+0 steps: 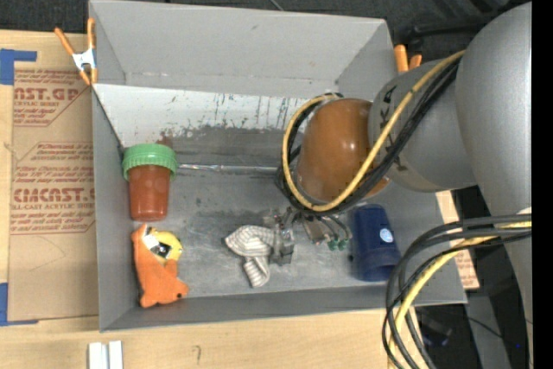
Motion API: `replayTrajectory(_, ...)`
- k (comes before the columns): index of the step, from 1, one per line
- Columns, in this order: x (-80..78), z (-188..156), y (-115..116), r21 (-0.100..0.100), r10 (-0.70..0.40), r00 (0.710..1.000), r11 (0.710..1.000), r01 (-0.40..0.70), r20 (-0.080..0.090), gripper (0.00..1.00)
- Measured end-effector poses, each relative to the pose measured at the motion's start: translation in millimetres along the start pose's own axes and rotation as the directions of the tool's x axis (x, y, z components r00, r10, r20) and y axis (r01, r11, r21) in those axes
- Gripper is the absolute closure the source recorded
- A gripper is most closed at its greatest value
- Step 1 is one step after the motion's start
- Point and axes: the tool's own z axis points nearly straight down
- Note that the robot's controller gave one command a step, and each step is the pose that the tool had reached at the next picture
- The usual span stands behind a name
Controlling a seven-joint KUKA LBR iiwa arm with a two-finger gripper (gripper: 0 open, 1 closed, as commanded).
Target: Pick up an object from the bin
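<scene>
Currently we log the gripper (282, 242) low near the front wall of the bin (225, 47), at the right edge of a crumpled grey-white piece (249, 244); spread or closed, we cannot tell, and the arm's orange cover (333, 151) hides the floor behind. A blue block (373, 239) lies near on its right; a green-capped orange bottle (149, 184) and an orange plush toy (155, 265) lie close together by the left wall.
</scene>
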Motion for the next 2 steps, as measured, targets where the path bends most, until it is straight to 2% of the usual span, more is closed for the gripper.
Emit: replayTrajectory(2,2.3,-19,1,0.0,0.0,1.0,1.0,0.0,-0.009,1.0)
